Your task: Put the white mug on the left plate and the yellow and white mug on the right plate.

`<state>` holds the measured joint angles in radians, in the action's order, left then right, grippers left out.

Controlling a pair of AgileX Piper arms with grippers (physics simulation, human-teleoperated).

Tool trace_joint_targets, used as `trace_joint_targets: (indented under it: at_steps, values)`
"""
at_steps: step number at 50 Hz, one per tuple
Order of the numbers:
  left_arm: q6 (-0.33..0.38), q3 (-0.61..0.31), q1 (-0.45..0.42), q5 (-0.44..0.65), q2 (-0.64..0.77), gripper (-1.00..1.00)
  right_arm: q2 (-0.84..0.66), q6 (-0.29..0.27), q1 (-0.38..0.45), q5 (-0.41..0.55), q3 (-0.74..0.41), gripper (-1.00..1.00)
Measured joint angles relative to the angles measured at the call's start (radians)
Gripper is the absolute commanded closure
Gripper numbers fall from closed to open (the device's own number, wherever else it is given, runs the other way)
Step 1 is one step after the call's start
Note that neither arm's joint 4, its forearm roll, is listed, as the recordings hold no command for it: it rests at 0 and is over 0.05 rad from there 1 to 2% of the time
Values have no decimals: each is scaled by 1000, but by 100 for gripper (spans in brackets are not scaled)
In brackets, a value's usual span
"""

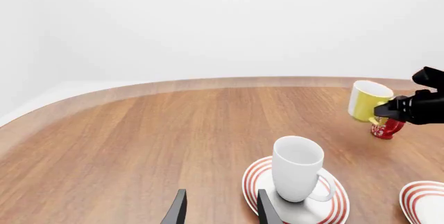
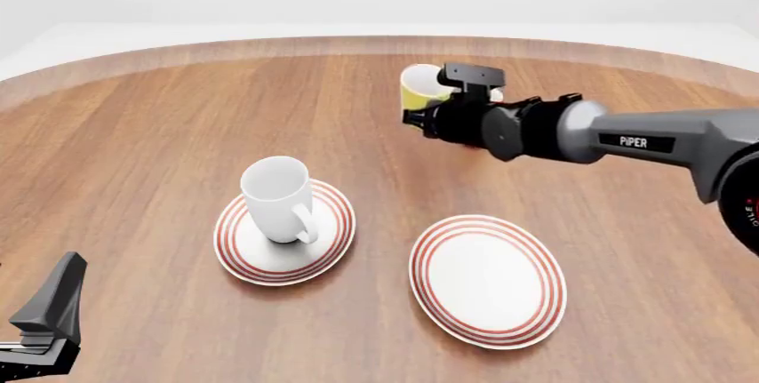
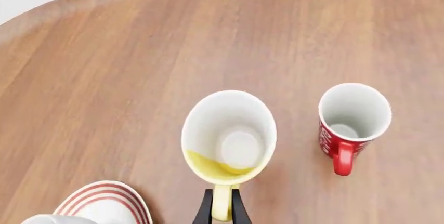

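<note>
One round wooden table [image 2: 142,134] — white surround.

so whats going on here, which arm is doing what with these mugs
The right gripper is closed on the handle of the yellow and white mug, held at the far side of the table next to a small red cup. The right plate is bare. The white mug already stands on the left plate, and the left gripper is open, near it but not touching.

A red cup [image 3: 350,125] stands just beside the yellow mug [image 3: 229,136], crowding that side, while the right plate [image 2: 488,281] near the table's [image 2: 142,134] front edge lies bare.
</note>
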<state>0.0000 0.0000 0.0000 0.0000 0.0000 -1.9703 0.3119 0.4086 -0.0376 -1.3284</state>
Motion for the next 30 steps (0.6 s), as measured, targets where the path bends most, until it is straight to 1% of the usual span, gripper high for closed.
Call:
trace_joint_targets:
  at_steps: [14,30]
  values:
    - [0,0,0,0,0,-100,136,-23,21,-15,107,100]
    - [0,0,0,0,0,-100,271,-37,39,-22,208,100]
